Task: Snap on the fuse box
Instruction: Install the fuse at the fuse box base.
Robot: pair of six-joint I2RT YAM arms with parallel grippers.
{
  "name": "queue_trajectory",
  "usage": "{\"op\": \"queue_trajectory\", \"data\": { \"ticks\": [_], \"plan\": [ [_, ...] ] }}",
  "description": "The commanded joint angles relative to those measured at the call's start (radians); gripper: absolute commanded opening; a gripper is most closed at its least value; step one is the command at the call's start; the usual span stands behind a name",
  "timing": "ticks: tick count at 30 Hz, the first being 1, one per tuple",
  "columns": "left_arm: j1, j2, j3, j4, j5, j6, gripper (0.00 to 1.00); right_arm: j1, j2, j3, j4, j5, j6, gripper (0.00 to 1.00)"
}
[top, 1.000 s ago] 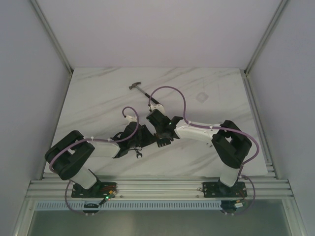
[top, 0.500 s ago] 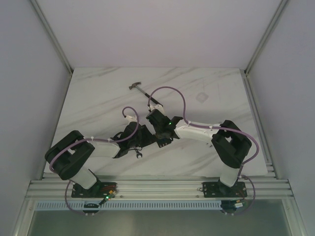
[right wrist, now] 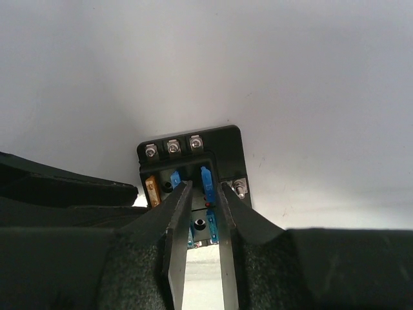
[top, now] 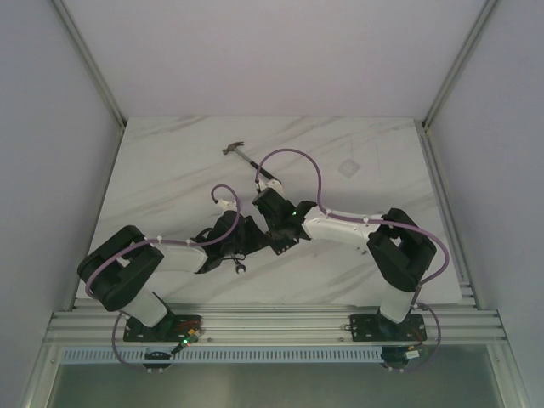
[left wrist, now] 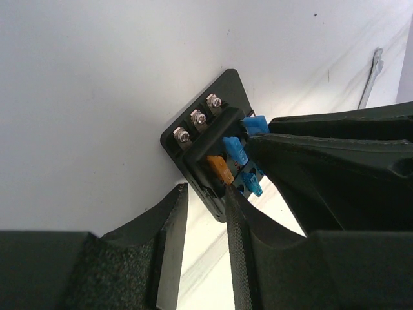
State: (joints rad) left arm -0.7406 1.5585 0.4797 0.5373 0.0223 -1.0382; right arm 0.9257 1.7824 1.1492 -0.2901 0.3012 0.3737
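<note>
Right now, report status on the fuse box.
Right gripper open over fuse box, blue fuse at its tips. Left gripper straddles its corner, grip unclear. Wrench lies apart.

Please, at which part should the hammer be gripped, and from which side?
Probably hold the hammer at the middle of its handle, from straight above, jaws across it. It lies flat and slanted on the table, so its sides are free; the head is uneven, and a purple cable loops near the dark grip end.

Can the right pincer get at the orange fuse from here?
Probably yes: the right pincer hangs open over the fuse box and the orange fuse stands uncovered beside it, though the left pincer crowds that side.
</note>
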Motion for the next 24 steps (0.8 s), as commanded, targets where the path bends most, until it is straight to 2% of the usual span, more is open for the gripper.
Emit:
{"op": "queue_trajectory", "data": {
  "ticks": [1, 10, 24],
  "plan": [
    [0.003, -0.020, 0.011, -0.001, -0.011, 0.002, 0.39, 0.007, -0.042, 0.001, 0.012, 0.003, 0.000, 0.29],
    [0.004, -0.043, 0.011, -0.025, -0.029, 0.010, 0.41, 0.005, -0.035, 0.003, 0.012, -0.015, -0.020, 0.21],
    [0.019, -0.072, 0.015, -0.058, -0.051, 0.026, 0.45, -0.005, -0.012, 0.011, -0.009, -0.044, -0.054, 0.17]
  ]
}}
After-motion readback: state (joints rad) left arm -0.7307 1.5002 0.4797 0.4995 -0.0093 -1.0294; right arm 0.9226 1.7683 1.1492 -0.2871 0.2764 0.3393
